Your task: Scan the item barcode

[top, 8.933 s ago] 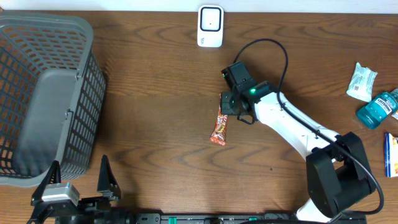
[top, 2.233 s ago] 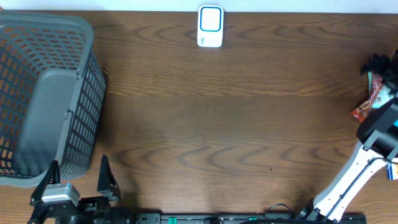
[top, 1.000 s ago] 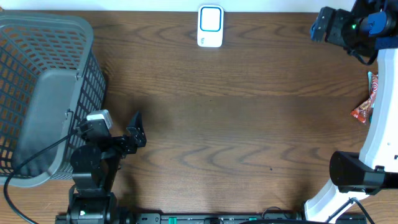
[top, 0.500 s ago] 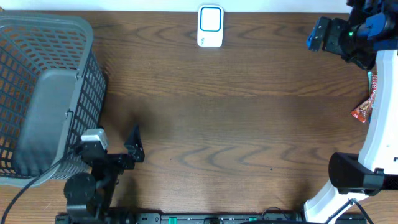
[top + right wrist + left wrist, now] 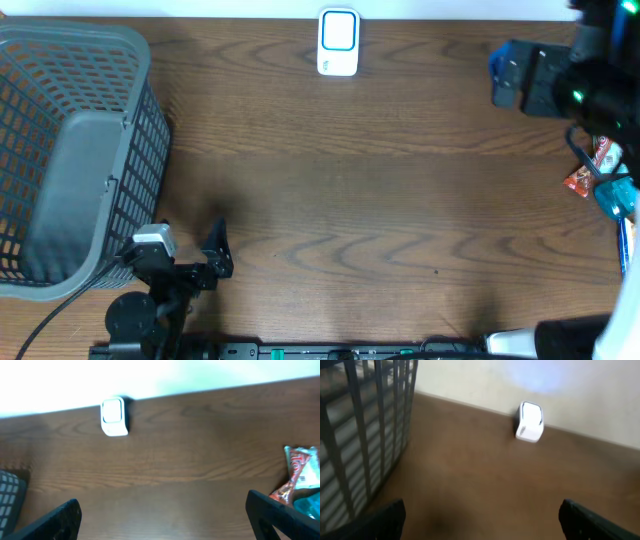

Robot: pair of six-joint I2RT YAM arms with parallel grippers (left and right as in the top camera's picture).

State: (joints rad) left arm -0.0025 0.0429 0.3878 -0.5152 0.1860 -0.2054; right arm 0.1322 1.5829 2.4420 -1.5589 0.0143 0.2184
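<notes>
1. Wire basket point(image 5: 80, 150): grey, occupies the left side of the overhead frame, standing on the wooden table point(image 5: 330, 200).

2. Left gripper point(image 5: 482, 521): sits low in the overhead frame, just right of the basket's near corner. In the left wrist view both fingertips stand at the bottom corners, wide apart, with nothing between them but bare table.

3. Scanner point(image 5: 338, 42): white housing with a blue face, top centre of the overhead frame, at the table's far edge.

4. Right gripper point(image 5: 165, 519): upper right of the overhead frame, blurred there. Its wrist view shows the fingers spread to both bottom corners, holding nothing.

5. Snack bar point(image 5: 583, 172): red-orange wrapper, lying on the table at the right edge of the overhead frame, below the right gripper and apart from it, just beside a blue bottle point(image 5: 618, 196).
</notes>
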